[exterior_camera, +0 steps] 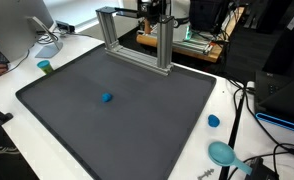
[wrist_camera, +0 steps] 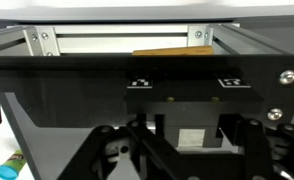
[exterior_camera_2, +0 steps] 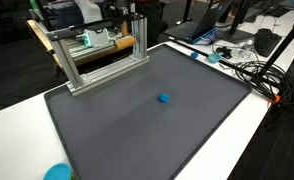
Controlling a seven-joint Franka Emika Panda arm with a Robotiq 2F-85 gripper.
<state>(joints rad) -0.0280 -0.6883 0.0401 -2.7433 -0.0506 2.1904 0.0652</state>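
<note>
Office clutter of monitors and cables rings a white table point(exterior_camera: 12, 92) that carries a wide, matte, dark grey mat point(exterior_camera: 137, 130); by the table's left edge, just off the mat, stands a small green cylinder point(exterior_camera: 45, 67); a small blue piece point(exterior_camera: 106, 98), rounded and smooth-looking, lies alone near the middle of the mat, well apart from everything else; along the far edge stands the aluminium frame point(exterior_camera: 166, 45), slotted square bars in brushed metal, two posts, a top rail and a base rail; my gripper point(wrist_camera: 184, 155) hangs just behind that frame, and the wrist view looks straight at the rails with a tan wooden piece beside them; the finger linkages stand wide apart with a dark block between them, so I read the pincer as open; towards the right edge lies a rounded blue lump point(exterior_camera: 213, 121), and at the near right corner a glossy teal scoop point(exterior_camera: 223, 152) beside loose cables point(exterior_camera: 249, 100). My worry is the frame: it sits so near the fingers that a careless forward or downward sweep could knock a hard rail, and a wide swing to my right could snag those cables.
</note>
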